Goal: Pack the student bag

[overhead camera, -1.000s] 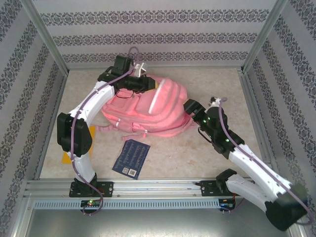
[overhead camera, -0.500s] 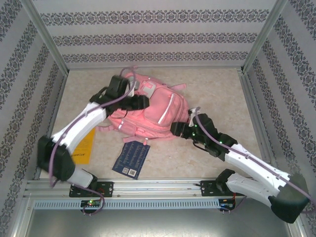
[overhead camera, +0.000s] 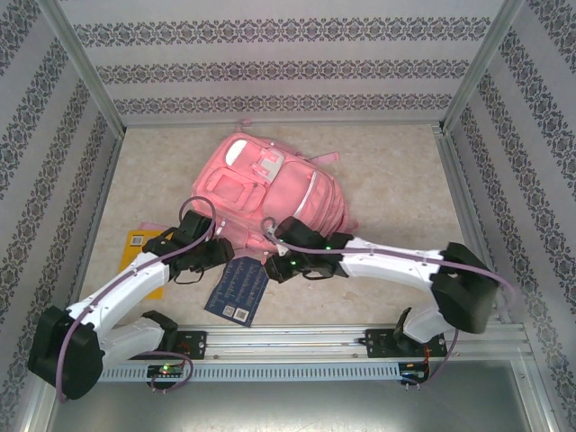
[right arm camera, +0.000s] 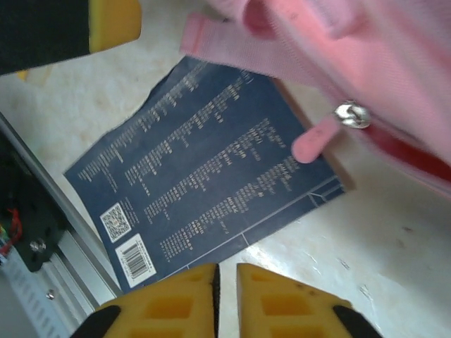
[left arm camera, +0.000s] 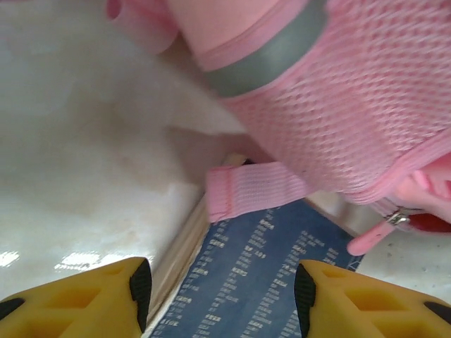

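Left gripper [left arm camera: 222,289] gapes empty; right gripper [right arm camera: 225,282] is closed on nothing. Beige marbled tabletop [overhead camera: 396,180], patterned papered walls [overhead camera: 288,67]. One pink fabric student bag [overhead camera: 270,193], one navy paperback book [overhead camera: 236,290], one yellow flat booklet [overhead camera: 137,250].

student bag [overhead camera: 286,193]: now lies front up | left gripper [left arm camera: 222,285]: withdrawn from bag, jaws spread over blue book [overhead camera: 236,290] | right gripper [right arm camera: 225,273]: moved above book, jaws closed

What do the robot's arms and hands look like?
The left arm and right arm have white links and black joints, each trailed by a thin purple cable. Green lights glow near the right arm's wrist. The left hand and right hand have blocky yellow fingers with recessed pockets and black inner pads.
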Robot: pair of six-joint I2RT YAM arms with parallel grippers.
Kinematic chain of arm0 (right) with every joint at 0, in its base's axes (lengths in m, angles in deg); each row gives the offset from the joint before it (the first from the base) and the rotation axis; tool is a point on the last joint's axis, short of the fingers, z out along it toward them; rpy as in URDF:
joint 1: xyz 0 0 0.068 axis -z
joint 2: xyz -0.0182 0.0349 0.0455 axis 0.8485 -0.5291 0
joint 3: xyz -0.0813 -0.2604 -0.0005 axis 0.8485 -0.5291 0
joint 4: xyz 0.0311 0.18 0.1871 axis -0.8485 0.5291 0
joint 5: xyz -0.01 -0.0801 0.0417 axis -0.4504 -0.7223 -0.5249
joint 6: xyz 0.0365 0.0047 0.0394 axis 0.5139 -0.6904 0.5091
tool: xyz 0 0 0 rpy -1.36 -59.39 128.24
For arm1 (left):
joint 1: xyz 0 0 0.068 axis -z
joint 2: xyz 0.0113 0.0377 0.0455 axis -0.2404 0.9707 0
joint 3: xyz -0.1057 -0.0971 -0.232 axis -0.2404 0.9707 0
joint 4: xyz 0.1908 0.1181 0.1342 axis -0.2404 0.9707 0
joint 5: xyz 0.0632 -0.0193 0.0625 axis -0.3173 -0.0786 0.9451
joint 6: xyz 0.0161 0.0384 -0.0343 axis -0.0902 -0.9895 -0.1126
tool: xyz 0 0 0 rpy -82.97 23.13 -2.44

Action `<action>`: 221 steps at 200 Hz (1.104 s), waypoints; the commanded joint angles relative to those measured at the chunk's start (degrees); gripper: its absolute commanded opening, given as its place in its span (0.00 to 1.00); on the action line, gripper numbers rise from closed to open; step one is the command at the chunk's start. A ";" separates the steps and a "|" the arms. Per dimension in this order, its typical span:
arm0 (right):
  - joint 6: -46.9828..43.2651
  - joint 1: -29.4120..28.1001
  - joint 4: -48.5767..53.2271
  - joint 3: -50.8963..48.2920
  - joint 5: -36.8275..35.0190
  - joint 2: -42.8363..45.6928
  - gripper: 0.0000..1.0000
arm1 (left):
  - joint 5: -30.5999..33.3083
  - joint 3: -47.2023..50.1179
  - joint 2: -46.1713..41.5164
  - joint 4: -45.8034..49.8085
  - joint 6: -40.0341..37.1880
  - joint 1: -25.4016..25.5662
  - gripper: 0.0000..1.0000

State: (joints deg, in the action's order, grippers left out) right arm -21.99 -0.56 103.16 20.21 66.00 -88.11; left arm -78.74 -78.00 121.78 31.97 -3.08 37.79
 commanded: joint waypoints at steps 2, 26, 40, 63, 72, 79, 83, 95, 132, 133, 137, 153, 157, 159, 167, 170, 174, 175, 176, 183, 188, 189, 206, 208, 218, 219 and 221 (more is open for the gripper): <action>-2.47 -2.69 5.74 4.85 -1.66 -6.01 0.11 | 1.09 2.49 -1.81 -0.93 2.69 -0.39 0.57; -1.65 -3.09 6.45 5.68 -3.40 -9.80 0.10 | 1.58 5.07 -2.26 -0.72 2.01 -0.41 0.58; -1.39 -3.08 6.27 5.79 -3.59 -11.58 0.10 | 0.97 6.81 -2.14 -1.34 2.00 -0.34 0.57; -1.01 -3.05 6.26 6.69 -3.56 -14.65 0.10 | -0.78 9.12 -2.09 -3.43 3.32 -0.39 0.57; -0.86 -2.93 6.18 7.09 -4.25 -15.51 0.10 | -1.43 10.12 -2.10 -4.70 3.76 -0.32 0.57; -0.83 -2.76 6.17 7.39 -4.62 -16.14 0.10 | -2.05 10.69 -1.94 -5.48 3.96 -0.29 0.56; -0.63 -2.62 6.10 7.54 -4.71 -16.42 0.09 | -2.45 10.85 -1.79 -5.92 3.87 -0.32 0.56; -0.49 -1.90 5.85 8.08 -4.84 -17.18 0.09 | -3.86 11.15 -1.56 -6.89 3.75 -0.25 0.55; -0.25 0.54 5.65 10.13 -5.36 -18.32 0.09 | -7.64 11.68 -1.13 -9.31 4.10 0.16 0.54; -0.23 0.61 5.65 10.17 -5.31 -18.33 0.09 | -7.73 11.72 -1.08 -9.34 4.10 0.14 0.54; -0.28 0.84 5.57 10.48 -5.18 -18.47 0.09 | -8.08 11.76 -1.04 -9.58 4.20 0.19 0.54; -0.42 1.38 6.05 12.01 -4.47 -19.31 0.09 | -10.20 12.06 -0.49 -11.16 4.61 0.46 0.53; -0.46 1.48 6.13 12.30 -4.31 -19.58 0.09 | -10.84 12.23 -0.31 -11.77 4.84 0.55 0.53; -0.48 1.48 6.19 12.44 -4.34 -19.71 0.09 | -11.21 12.31 -0.24 -12.02 4.92 0.66 0.53; -0.58 1.58 6.37 13.12 -4.21 -20.21 0.09 | -12.49 12.69 0.35 -13.45 5.28 0.87 0.52; -0.57 1.57 6.43 13.27 -4.22 -20.33 0.09 | -12.76 12.84 0.62 -13.84 5.41 0.93 0.52; -0.60 1.59 6.44 13.48 -4.21 -20.56 0.09 | -13.13 12.90 0.98 -14.30 5.49 1.04 0.52; -0.63 1.58 6.44 13.47 -4.21 -20.59 0.09 | -13.29 12.90 1.03 -14.43 5.54 1.06 0.52; -0.60 1.62 6.44 13.46 -4.21 -20.61 0.09 | -13.36 12.94 1.14 -14.54 5.57 1.07 0.52; -0.56 1.73 6.44 13.55 -4.29 -20.80 0.09 | -13.97 13.20 1.74 -15.22 5.72 1.24 0.52; -0.44 1.82 6.51 13.47 -4.35 -20.80 0.09 | -14.30 13.40 2.22 -15.74 5.84 1.33 0.51; -0.37 1.83 6.48 13.42 -4.36 -20.80 0.09 | -14.35 13.46 2.31 -15.86 5.89 1.34 0.51; 0.64 2.35 6.05 12.00 -4.65 -19.38 0.11 | -14.51 14.28 3.19 -17.25 6.43 1.67 0.44; 0.83 2.40 5.89 11.60 -4.65 -19.08 0.11 | -14.50 14.36 3.23 -17.30 6.53 1.69 0.43; 2.15 2.89 4.76 9.56 -4.06 -17.25 0.14 | -14.41 14.74 3.20 -17.83 6.94 1.99 0.39; 2.28 2.93 4.59 9.36 -3.96 -17.01 0.14 | -14.41 14.75 3.24 -17.87 6.97 2.06 0.38; 2.65 3.03 4.40 8.87 -3.59 -16.62 0.15 | -14.47 14.83 3.24 -18.01 6.93 2.10 0.37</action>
State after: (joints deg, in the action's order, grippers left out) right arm -22.27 0.89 111.09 31.86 62.81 -107.08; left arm -85.87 -65.76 123.04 22.48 1.82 37.90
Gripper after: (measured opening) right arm 0.120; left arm 0.415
